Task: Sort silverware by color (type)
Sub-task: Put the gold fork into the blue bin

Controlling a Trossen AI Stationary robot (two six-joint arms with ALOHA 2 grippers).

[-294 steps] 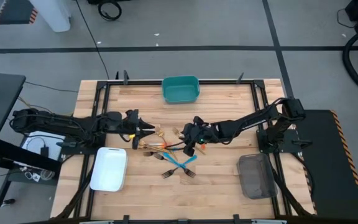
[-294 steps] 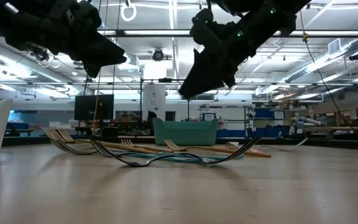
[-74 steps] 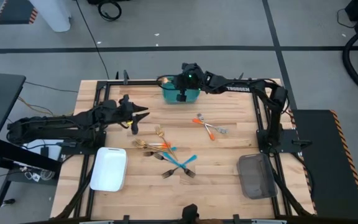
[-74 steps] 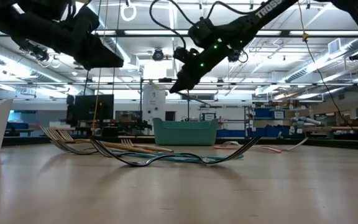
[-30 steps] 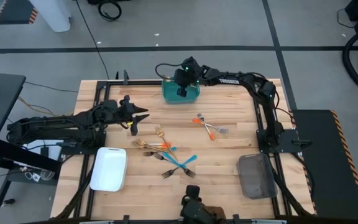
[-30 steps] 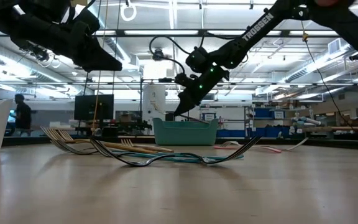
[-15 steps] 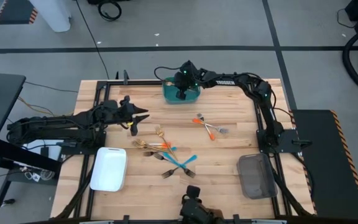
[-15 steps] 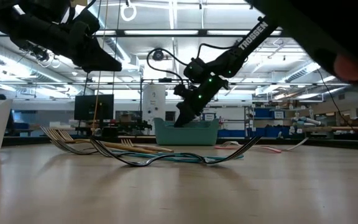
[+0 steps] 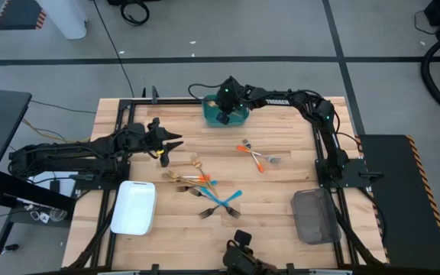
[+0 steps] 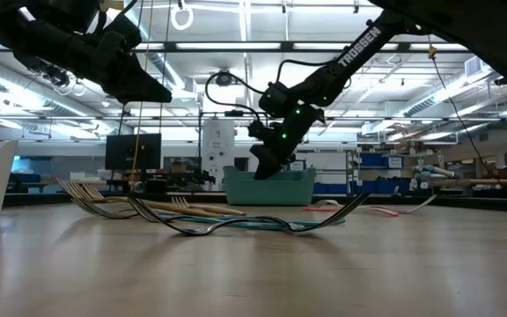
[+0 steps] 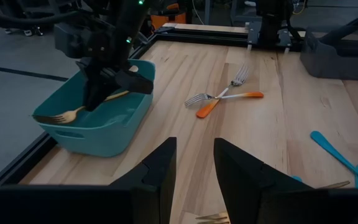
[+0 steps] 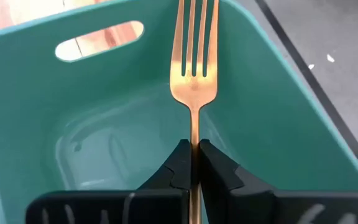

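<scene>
Right gripper (image 12: 191,163) down inside the teal bin (image 9: 239,118) at the far edge of the surface (image 9: 281,191). Jaws pinched tight on the handle of a gold fork (image 12: 193,56); tines reaching forward from the jaws, over the bin's interior toward its far wall. Seen from the left wrist, same fork (image 11: 73,113) held roughly level, tines sticking out past the bin's rim.

Left gripper (image 9: 166,145) hovering above the surface at the left side, jaws partly apart, gripping nothing. Poised near but apart from the central heap, short of the gold pieces.

Central heap (image 9: 193,182): gold forks crossed with an orange-handled piece, lying between the white tray (image 9: 134,208) and the middle of the surface. Just beside it toward the near edge, blue-handled forks (image 9: 221,202) crossed over each other. Off to the right, well apart from the heap, two orange-handled forks (image 9: 255,156) lying crossed, one silver head pointing toward the right edge, the other toward the far edge.

Grey tray (image 9: 314,216) at the near right corner.
</scene>
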